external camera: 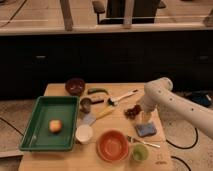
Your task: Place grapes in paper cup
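The claw [143, 118] hangs spread open just behind the blue sponge [146, 130] on the desk [56, 90]. The grapes [132, 111] lie near the sponge, beside the claw and ungripped. The paper cup [84, 133] stands well apart from the sponge.

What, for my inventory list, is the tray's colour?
Green tray, in the camera view; the hand is down beside the grapes.

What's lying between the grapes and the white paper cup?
A yellow-handled spatula, seen in the camera view. The gripper hangs right beside the grapes.
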